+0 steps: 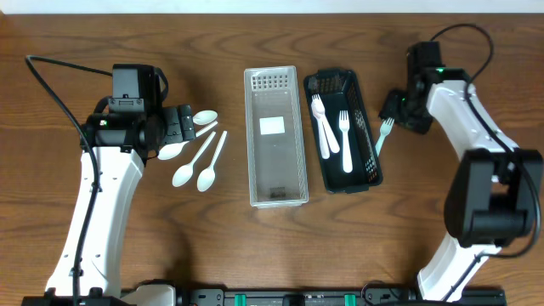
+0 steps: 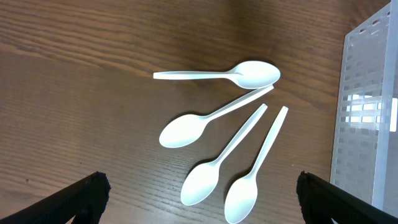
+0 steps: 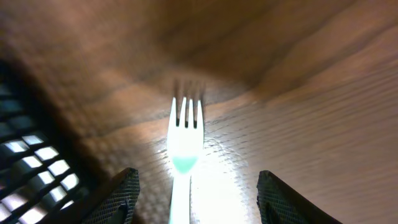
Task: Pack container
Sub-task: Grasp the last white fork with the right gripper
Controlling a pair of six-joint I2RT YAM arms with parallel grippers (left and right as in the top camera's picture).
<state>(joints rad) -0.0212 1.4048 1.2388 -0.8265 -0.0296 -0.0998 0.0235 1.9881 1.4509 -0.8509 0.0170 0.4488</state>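
- Wood-grain table [image 1: 127, 34] carries a clear container [image 1: 276, 161] at centre, with a black basket [image 1: 363, 119] just beside it on the right.
- Three white forks [image 1: 345, 140] lie lengthwise inside the black basket.
- My left arm runs from the near-left edge toward the far side. Its wrist turns right, and the left gripper [image 1: 183, 126] hangs over four white spoons [image 2: 186, 130] with its camera angled down.
- My left jaws stand wide. The left fingers [image 2: 74, 202] show only at the bottom corners of the wrist view and touch nothing.
- The spoons lie loose on the table, left of the clear container. Three are fanned, and the fourth lies across their handle ends.
- My right arm runs up the right side and folds back toward the basket. The right gripper [image 3: 197, 176] sits low, near the basket's right wall.
- My right jaws are partly open. A single fork [image 3: 185, 140] lies centred between the right fingers [image 3: 118, 196], tines pointing away, and neither finger visibly touches it.
- The right wrist view is blurred, so I cannot tell whether this fork rests on the table.
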